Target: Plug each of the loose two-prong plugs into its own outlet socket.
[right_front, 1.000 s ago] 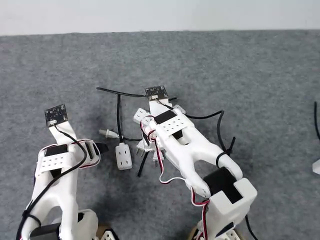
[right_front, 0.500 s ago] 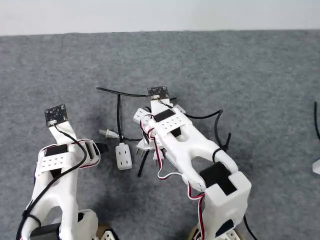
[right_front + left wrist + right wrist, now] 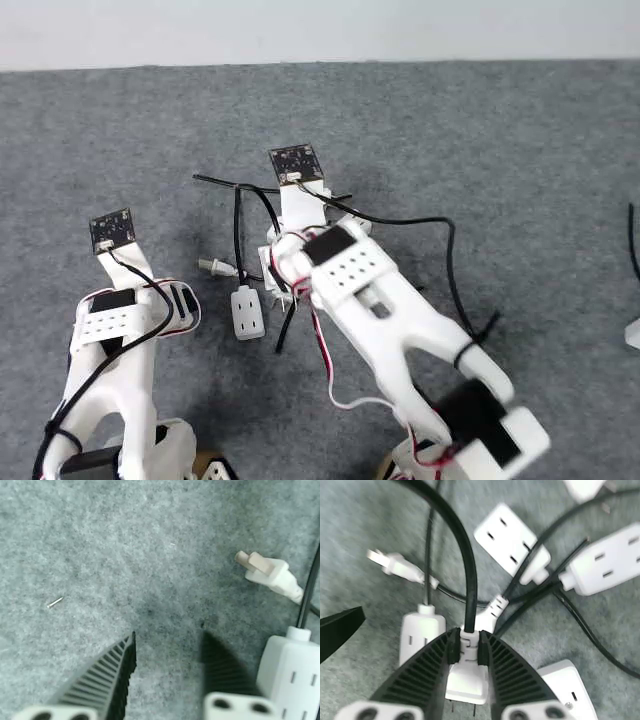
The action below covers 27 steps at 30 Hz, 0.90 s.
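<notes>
My right gripper [image 3: 468, 639] is shut on a white two-prong plug [image 3: 466, 677] with a thick black cord, prongs pointing back toward the wrist. It hangs over a cluster of white outlet sockets: one [image 3: 422, 632] just beside it, another [image 3: 512, 540] farther off, a third [image 3: 615, 557] to the side, and one [image 3: 570, 685] close by. A loose white plug [image 3: 395, 565] [image 3: 215, 267] lies on the carpet. My left gripper [image 3: 168, 639] is open and empty, low over bare carpet, with that loose plug [image 3: 265, 572] and an outlet block [image 3: 292, 675] [image 3: 247, 312] close to it.
Black cords [image 3: 240, 225] loop across the grey carpet around the sockets. The left arm [image 3: 115, 340] stands at the near left, the right arm [image 3: 370, 290] reaches in from the near middle. A white object [image 3: 632, 333] sits at the right edge.
The right arm has swung forward and to the left with the plug in its gripper, pulling the black cord along. The left arm has not moved.
</notes>
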Each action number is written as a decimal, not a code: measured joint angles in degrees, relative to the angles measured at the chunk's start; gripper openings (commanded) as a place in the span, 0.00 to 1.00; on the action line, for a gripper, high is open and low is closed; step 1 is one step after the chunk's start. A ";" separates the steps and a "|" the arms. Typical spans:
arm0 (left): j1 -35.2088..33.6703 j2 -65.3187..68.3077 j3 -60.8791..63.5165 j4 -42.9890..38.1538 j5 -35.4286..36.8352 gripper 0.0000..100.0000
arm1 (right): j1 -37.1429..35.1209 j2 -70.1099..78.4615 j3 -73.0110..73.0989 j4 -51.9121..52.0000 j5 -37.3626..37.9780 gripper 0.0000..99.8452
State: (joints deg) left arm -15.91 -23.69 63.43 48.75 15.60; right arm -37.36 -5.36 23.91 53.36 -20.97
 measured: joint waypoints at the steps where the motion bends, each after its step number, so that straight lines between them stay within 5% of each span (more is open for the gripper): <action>1: 0.00 0.00 0.00 0.00 -1.76 0.02 | -0.18 -1.23 1.67 -1.32 0.00 0.01; 13: 2.64 12.22 -8.35 6.24 -12.04 0.01 | -7.38 -15.38 12.04 -4.84 2.64 0.01; 22: 3.87 14.15 -12.40 17.76 -50.29 0.01 | -7.82 -16.26 12.22 -4.92 3.87 0.01; 27: 5.45 6.15 -6.15 17.76 -58.55 0.01 | -10.37 -16.26 12.22 -4.92 3.87 0.01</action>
State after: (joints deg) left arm -10.46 -17.54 57.27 66.51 -42.95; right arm -47.74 -21.63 36.13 48.44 -17.10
